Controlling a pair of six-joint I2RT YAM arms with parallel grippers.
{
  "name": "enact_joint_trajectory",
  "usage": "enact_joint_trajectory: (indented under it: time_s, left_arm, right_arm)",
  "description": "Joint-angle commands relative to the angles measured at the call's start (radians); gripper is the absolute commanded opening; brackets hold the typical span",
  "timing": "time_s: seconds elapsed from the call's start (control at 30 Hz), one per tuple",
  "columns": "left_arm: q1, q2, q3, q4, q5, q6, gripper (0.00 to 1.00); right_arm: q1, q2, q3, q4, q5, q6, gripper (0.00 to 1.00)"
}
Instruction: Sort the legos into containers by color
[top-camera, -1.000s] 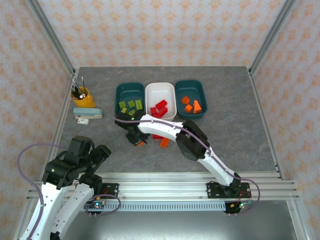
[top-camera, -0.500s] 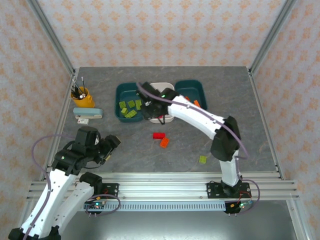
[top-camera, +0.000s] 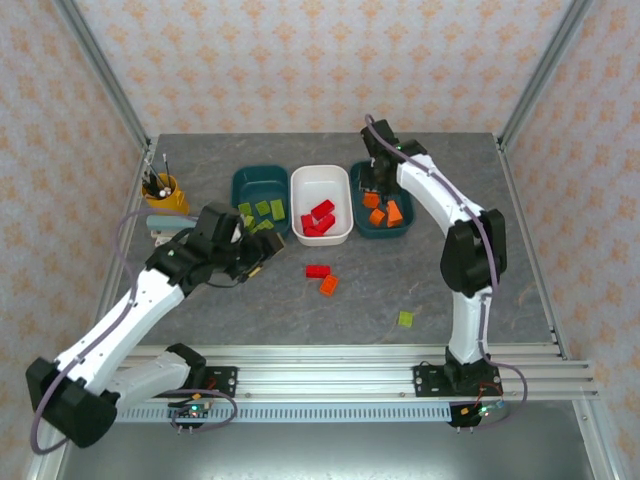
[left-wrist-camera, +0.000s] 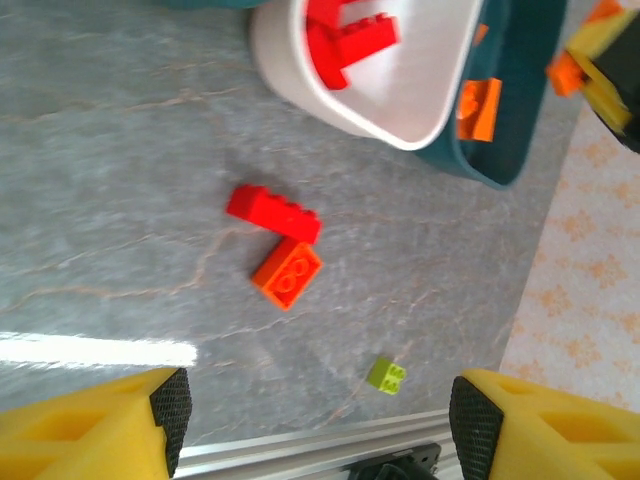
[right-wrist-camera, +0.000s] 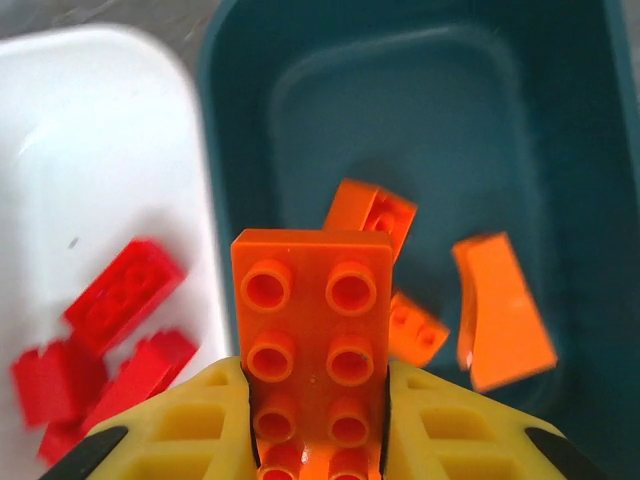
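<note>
1. right now your right gripper (right-wrist-camera: 315, 400) is clenched on a flat orange eight-stud plastic brick (right-wrist-camera: 312, 330), which hangs above the right-hand dark teal shallow plastic tray (right-wrist-camera: 560, 120), where three other orange pieces already lie.
2. the held brick sits close to that tray's left wall, just beside the white shallow plastic tray (top-camera: 320, 238) of red bricks. if you let go from here, it may clip the rim or bounce into the wrong colour.
3. a drop from height into so shallow a tray could also send it skipping out onto the grey table (top-camera: 500, 260).
4. your left gripper (top-camera: 262, 252) is released, jaws wide with nothing between them, near the left dark teal tray (top-camera: 240, 190) of lime green bricks.
5. on the table, a long red brick (left-wrist-camera: 273, 213) and a square orange brick (left-wrist-camera: 287, 272) touch each other, so gripping one probably shoves the other.
6. a small lime green brick (left-wrist-camera: 386, 374) lies well apart, near the front rail.
</note>
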Motion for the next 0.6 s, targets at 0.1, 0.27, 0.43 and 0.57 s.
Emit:
enact_joint_trajectory:
  time_s: [0.1,0.27,0.43,0.57]
  left_arm:
    - [-0.027,0.119,0.136,0.119,-0.052,0.024,0.72]
    - [-0.032,0.190,0.215,0.092,-0.057,0.051,0.72]
    - [-0.042,0.223,0.243,0.053,-0.074,0.067,0.72]
    - [-0.050,0.232,0.243,0.036,-0.077,0.081,0.72]
  right_arm:
    - [-0.069,0.214,0.214,-0.058,0.035,-0.065,0.30]
    - [-0.100,0.361,0.371,-0.123,0.054,-0.079,0.34]
    - [-0.110,0.418,0.449,-0.160,0.033,-0.084,0.50]
    - [-0.105,0.364,0.441,-0.153,0.016,-0.076,0.64]
